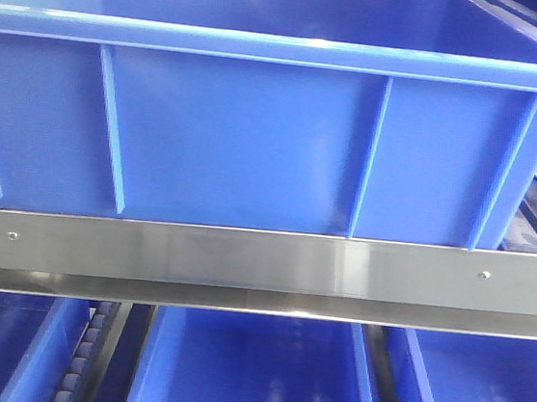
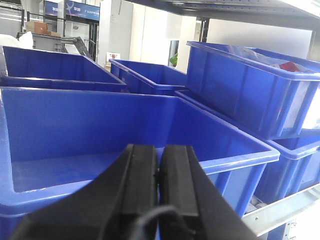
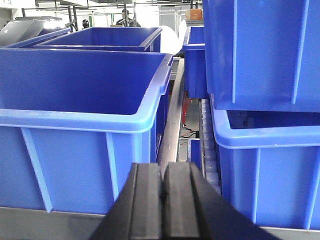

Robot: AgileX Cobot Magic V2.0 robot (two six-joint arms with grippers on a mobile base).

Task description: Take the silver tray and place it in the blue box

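Note:
The silver tray is out of view in every frame. The blue box (image 1: 256, 141) fills the front view, its ribbed side wall resting on a metal shelf rail (image 1: 261, 268). It also shows in the left wrist view (image 2: 100, 135), empty inside, and in the right wrist view (image 3: 85, 95). My left gripper (image 2: 159, 165) is shut and empty, in front of the box's near rim. My right gripper (image 3: 162, 175) is shut and empty, low in front of the box's right corner.
More blue crates stand behind and beside the box (image 2: 250, 85) (image 3: 265, 50), one stacked on another at the right (image 3: 270, 165). Lower crates sit under the rail (image 1: 258, 375). Roller tracks (image 3: 207, 140) run between crates.

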